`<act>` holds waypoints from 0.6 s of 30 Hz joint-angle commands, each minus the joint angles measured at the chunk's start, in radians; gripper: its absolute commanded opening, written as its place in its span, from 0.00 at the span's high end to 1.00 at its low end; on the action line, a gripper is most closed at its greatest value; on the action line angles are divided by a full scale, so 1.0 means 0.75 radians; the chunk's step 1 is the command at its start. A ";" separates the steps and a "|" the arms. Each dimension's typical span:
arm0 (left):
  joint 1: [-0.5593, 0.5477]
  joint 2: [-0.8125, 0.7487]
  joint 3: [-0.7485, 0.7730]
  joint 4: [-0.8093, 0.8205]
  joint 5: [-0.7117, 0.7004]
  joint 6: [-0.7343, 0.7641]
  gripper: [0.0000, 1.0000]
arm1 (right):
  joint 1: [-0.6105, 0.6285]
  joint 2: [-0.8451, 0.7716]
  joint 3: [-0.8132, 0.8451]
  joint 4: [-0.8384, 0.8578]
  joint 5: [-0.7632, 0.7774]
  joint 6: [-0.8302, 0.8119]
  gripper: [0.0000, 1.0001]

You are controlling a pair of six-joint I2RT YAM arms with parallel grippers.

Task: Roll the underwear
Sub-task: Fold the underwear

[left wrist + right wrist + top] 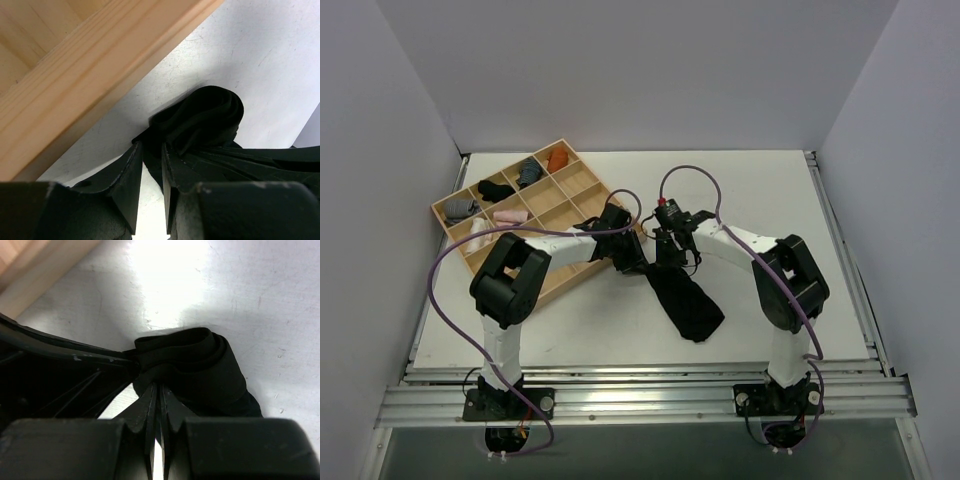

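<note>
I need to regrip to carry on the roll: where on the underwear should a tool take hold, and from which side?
Grip the underwear at its bunched, layered end beside the tray, pinching across the stacked folds. Probably come from above on the near side: the flat tail runs off toward the near right, and the tray wall stands close on the left.

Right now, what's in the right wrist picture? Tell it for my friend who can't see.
The right gripper is shut, pinching the edge of the black soft fabric underwear, whose end lies curled in loose folds on the white table. The edge of a light wooden tray crosses the top left corner.
</note>
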 commanded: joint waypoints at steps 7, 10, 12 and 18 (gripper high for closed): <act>-0.007 0.035 0.006 0.000 -0.018 0.030 0.69 | 0.023 -0.029 0.101 -0.045 0.010 -0.009 1.00; -0.007 0.037 0.008 0.002 -0.018 0.026 0.69 | 0.027 -0.021 0.101 -0.039 0.008 -0.001 1.00; -0.005 0.037 0.010 0.000 -0.018 0.026 0.69 | 0.039 -0.017 0.064 -0.007 -0.001 0.022 1.00; -0.007 0.021 0.006 -0.004 -0.020 0.017 0.69 | 0.047 -0.017 -0.091 0.083 -0.021 0.077 1.00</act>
